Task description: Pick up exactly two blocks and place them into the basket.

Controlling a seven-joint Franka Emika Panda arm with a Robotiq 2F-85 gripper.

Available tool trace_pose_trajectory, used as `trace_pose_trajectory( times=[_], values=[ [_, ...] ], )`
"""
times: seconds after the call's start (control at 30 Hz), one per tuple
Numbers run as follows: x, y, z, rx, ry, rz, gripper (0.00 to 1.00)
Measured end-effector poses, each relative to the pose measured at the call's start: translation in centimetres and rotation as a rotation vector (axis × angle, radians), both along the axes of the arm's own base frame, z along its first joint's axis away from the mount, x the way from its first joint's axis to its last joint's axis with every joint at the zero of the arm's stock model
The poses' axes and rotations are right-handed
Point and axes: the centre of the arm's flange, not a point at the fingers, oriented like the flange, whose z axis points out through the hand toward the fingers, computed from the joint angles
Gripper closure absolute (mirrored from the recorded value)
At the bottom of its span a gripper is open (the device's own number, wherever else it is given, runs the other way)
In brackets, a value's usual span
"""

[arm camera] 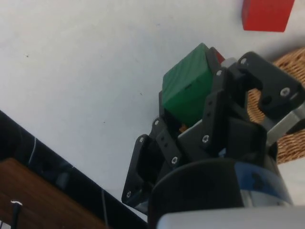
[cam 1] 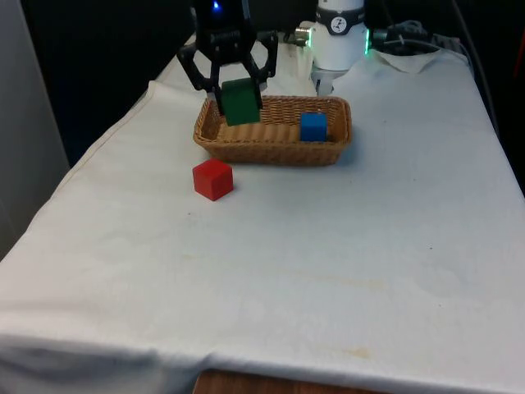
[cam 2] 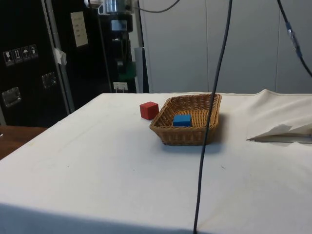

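My gripper (cam 1: 239, 97) is shut on a green block (cam 1: 241, 101) and holds it in the air, by the wicker basket's (cam 1: 335, 148) end at the front view's left. The side view has the green block (cam 2: 126, 73) high above the cloth, to the left of the basket (cam 2: 168, 132). One blue block (cam 1: 312, 126) lies inside the basket, also seen as the blue block (cam 2: 182, 120). A red block (cam 1: 213, 179) sits on the cloth just outside the basket. In the wrist view the green block (arm camera: 187, 89) sits between the fingers (arm camera: 217, 102), with the red block (arm camera: 266, 14) beyond.
The white cloth's edge runs close by on the front view's left. A folded ridge of cloth (cam 2: 280, 127) lies past the basket in the side view. A black cable (cam 2: 213, 97) hangs across the side view in front of the basket.
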Motion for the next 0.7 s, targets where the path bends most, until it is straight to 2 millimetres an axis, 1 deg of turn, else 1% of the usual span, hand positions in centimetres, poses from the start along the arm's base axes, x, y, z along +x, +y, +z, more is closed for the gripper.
trace_pose_trajectory(
  times=[0.6, 0.7],
  values=[
    [-3.3, 0.5, -0.3, -0.016, -0.041, -0.001, 0.99],
    [-4.1, 0.4, -0.5, -0.022, -0.045, -0.003, 0.99]
  ],
)
